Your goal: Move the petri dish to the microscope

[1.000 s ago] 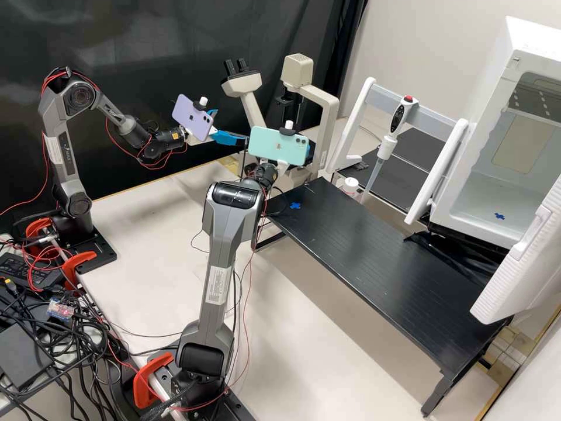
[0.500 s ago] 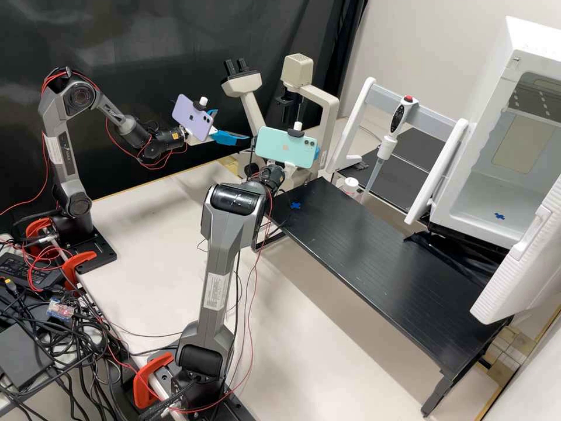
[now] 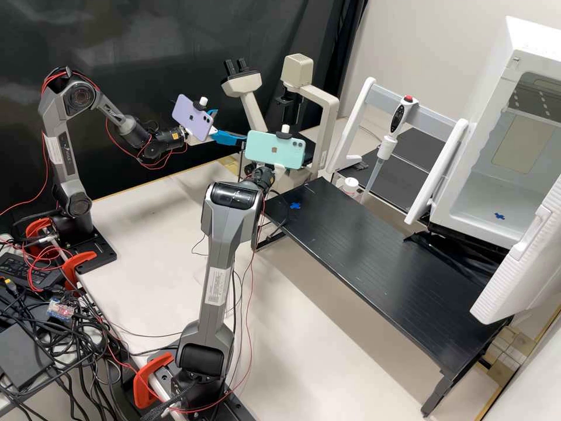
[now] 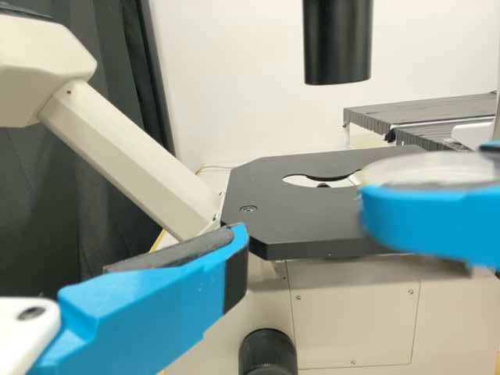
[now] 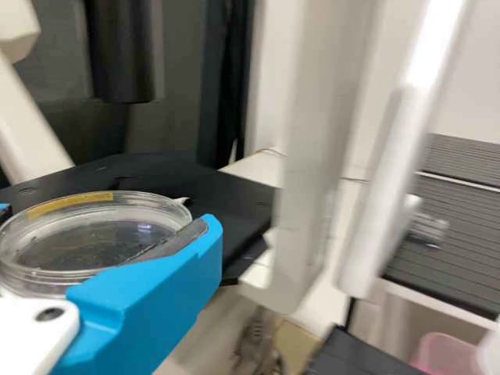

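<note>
Holding the petri dish [image 5: 86,234] falls to the right claw [image 5: 105,226], which is closed on the rim with the dish roughly level. The microscope's black stage [image 4: 289,215] lies just beyond that claw; whether the dish already overhangs the stage edge, I can't tell. The left claw [image 3: 231,125] stands open and empty, near the stage, with the black barrel [image 4: 337,43] ahead of it and higher up.

I'd judge this to be the last stretch of the carry, with the placing still to do. Next, the right claw should take the dish inward over the stage, keeping it flat and low enough to pass beneath the barrel, then centre it over the stage opening [image 4: 301,181]. After that comes a gentle lowering, with release only once the base sits flat. The left claw is close enough to get bumped, so it needs a clear berth.
</note>
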Controlling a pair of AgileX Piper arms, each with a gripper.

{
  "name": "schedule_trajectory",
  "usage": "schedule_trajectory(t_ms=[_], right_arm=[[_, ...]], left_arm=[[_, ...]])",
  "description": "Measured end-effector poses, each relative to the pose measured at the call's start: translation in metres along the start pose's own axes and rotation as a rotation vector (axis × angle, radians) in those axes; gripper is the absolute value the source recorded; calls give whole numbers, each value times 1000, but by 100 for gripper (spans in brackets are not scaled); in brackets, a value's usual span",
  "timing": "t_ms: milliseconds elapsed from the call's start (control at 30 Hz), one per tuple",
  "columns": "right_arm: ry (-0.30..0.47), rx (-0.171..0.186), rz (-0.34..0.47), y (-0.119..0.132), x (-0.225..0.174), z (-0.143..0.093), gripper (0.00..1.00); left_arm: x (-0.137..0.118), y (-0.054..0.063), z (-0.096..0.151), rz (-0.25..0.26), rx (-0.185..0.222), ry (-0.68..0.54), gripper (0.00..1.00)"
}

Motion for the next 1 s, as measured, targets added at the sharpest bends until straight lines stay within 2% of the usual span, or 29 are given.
schedule_trajectory(t_ms=[167, 333, 633, 900, 1000], right_arm=[[25, -39, -21, -10, 7, -13, 0], [13, -49, -24, -13, 20, -20, 0], [-24, -34, -6, -13, 53, -23, 0], [-80, -46, 9, -9, 79, -15, 0], [-100, -69, 3, -10, 86, -11, 0]], left_arm=[[0, 0, 0, 0, 0, 0, 100], [0, 0, 0, 0, 0, 0, 100], [0, 0, 0, 0, 0, 0, 100], [0, 0, 0, 0, 0, 0, 100], [0, 0, 0, 0, 0, 0, 100]])
